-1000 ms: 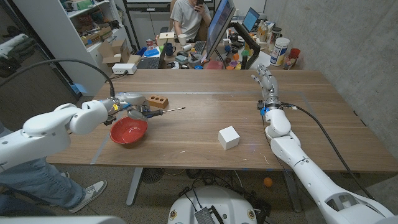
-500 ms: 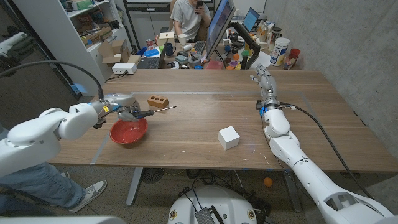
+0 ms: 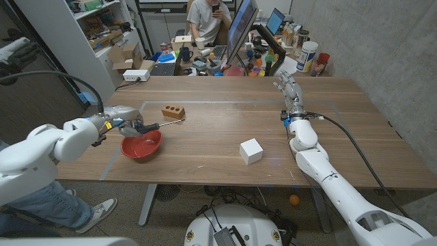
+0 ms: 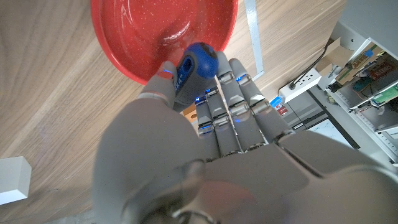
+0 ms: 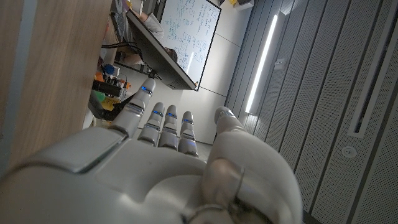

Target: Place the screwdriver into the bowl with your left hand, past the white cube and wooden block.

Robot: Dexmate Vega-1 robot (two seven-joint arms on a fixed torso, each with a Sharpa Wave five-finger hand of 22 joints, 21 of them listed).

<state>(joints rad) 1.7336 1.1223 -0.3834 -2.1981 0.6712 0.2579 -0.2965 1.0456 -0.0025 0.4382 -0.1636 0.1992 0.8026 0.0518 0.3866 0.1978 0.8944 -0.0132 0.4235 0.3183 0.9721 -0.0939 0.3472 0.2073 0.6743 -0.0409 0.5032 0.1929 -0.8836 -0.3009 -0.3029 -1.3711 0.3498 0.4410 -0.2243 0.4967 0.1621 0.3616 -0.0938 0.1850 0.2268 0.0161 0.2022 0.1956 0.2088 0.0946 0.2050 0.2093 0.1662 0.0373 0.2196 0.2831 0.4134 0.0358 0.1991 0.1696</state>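
I am holding one blue-handled screwdriver (image 3: 145, 126) in my left hand (image 3: 119, 117) over one red round bowl (image 3: 141, 144). One white cube (image 3: 251, 150) and one brown wooden block (image 3: 173, 111) are sitting on the wooden bench (image 3: 218, 137). My right hand (image 3: 289, 92) is spread, holding nothing.

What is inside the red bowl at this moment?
The bowl looks empty where visible. The screwdriver, held by the left hand, hangs above its far rim. The hand hides part of the bowl in the wrist view.

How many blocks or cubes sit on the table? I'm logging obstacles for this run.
2. The wooden block sits just beyond the red bowl, near the screwdriver tip. The white cube stands mid-table toward the front edge.
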